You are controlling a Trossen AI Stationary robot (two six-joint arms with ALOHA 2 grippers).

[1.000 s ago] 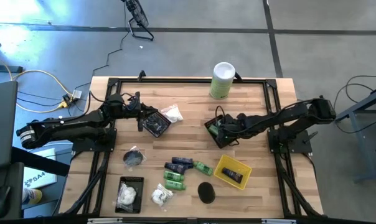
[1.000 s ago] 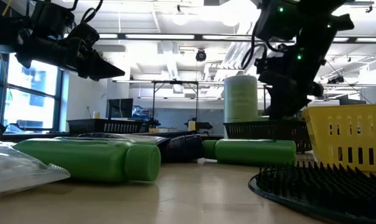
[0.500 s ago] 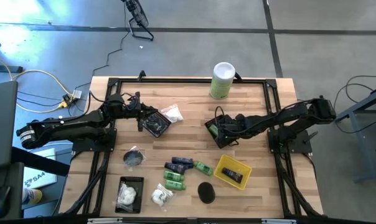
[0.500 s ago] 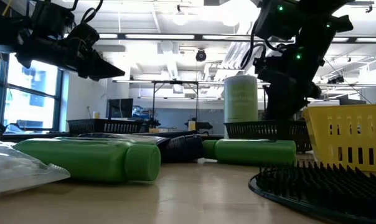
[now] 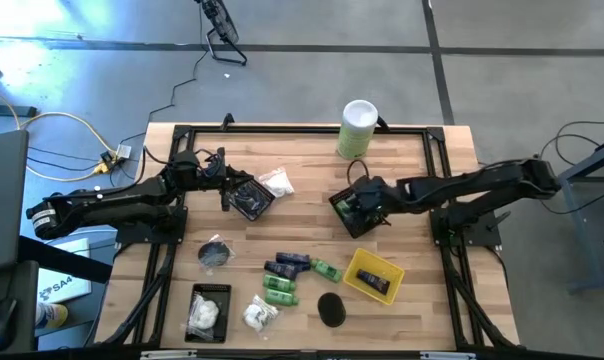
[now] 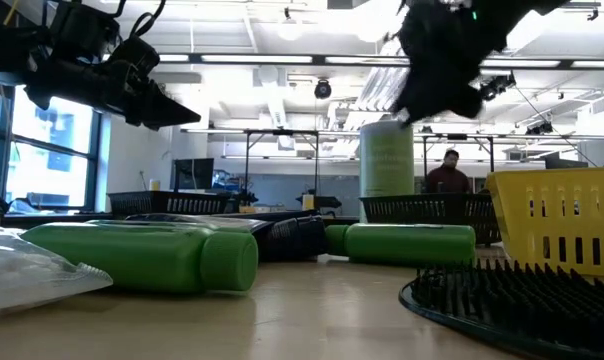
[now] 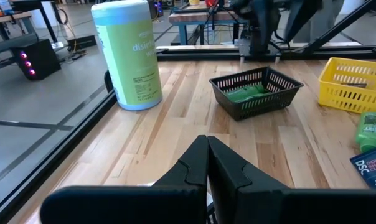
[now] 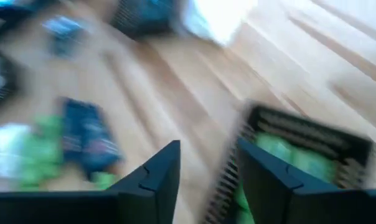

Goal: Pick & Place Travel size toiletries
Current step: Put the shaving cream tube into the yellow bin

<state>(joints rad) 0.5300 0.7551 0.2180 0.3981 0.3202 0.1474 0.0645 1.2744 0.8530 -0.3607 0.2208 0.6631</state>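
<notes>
1. Lying loose near the table's front middle: green bottles (image 5: 280, 290), navy tubes (image 5: 287, 264), one more green bottle (image 5: 327, 269) beside the yellow basket (image 5: 374, 275); green items (image 7: 247, 93) already sit in the black basket (image 5: 357, 208).
2. Handling, judged: bottles light, stiff, round (may roll); grip across the body. White packets (image 5: 259, 315) soft and crinkly; pinch at an edge.
3. Legible: "DSC" on a tube (image 7: 370, 168); "disin…" on the tall canister (image 7: 129, 53).
4. Right gripper (image 5: 365, 196) above the black basket, fingers apart, empty.
5. Left gripper (image 5: 225, 180) over another black basket (image 5: 250, 199) at left, fingers together, holding nothing.
</notes>
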